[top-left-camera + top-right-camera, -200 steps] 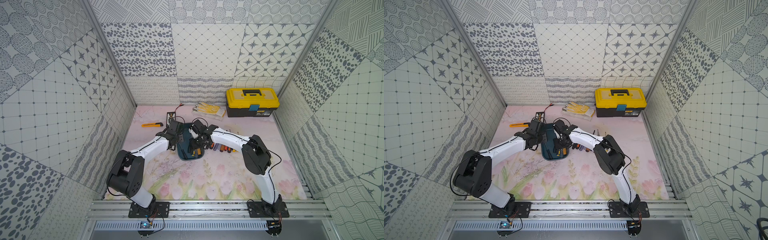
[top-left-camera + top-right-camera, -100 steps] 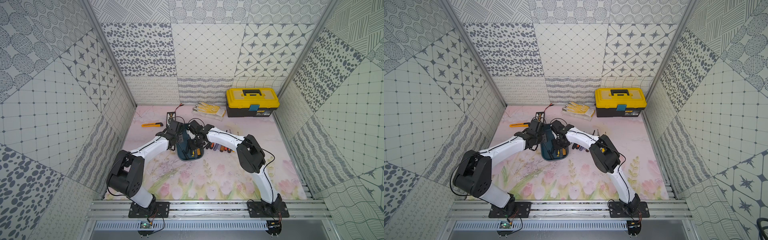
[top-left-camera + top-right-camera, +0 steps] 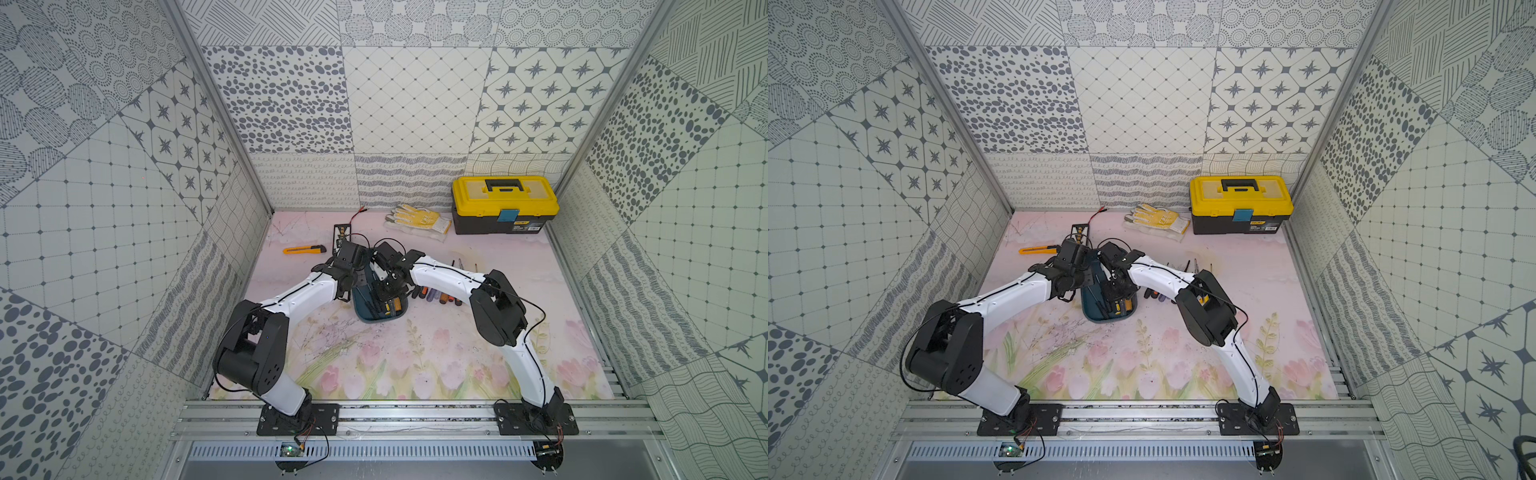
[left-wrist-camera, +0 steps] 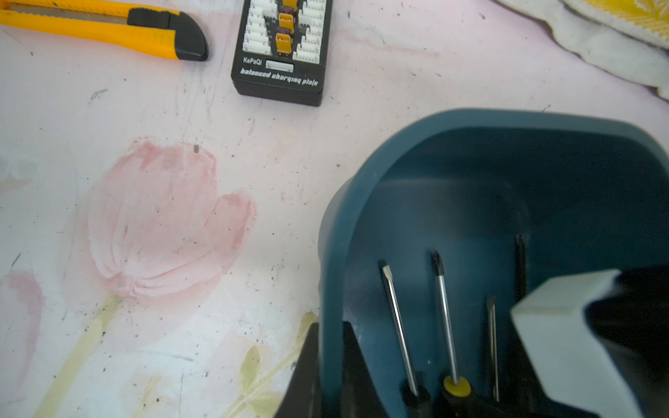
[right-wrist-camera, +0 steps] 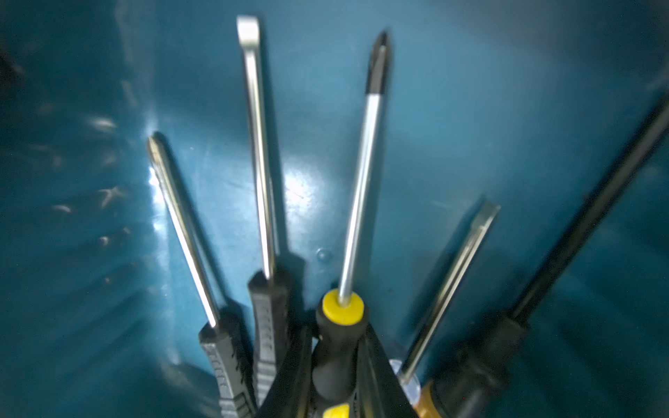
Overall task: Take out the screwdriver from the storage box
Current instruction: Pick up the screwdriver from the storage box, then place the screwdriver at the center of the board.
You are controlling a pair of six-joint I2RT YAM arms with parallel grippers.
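The teal storage box (image 3: 376, 318) (image 3: 1106, 318) lies mid-table with several screwdrivers inside. My left gripper (image 4: 327, 369) (image 3: 354, 289) is shut on the box's side wall (image 4: 331, 253), one finger outside and one inside. My right gripper (image 5: 335, 372) (image 3: 384, 291) (image 3: 1115, 291) reaches into the box. It is shut on the black handle of the screwdriver (image 5: 342, 307) (image 4: 457, 387) with the yellow collar and Phillips tip, and a finger (image 5: 293, 376) presses on each side. The other screwdrivers (image 5: 269, 318) lie beside it on the box floor.
A row of screwdrivers (image 3: 436, 296) lies on the mat right of the box. A yellow utility knife (image 4: 108, 29) (image 3: 303, 249) and a black charging plate (image 4: 280, 72) sit to the left of the box. Work gloves (image 3: 417, 218) and a yellow-lidded toolbox (image 3: 505, 203) stand at the back.
My right gripper's jaws have narrowed onto the yellow-collared screwdriver's handle, and the right elbow has shifted slightly left. The left arm has held still on the box wall.
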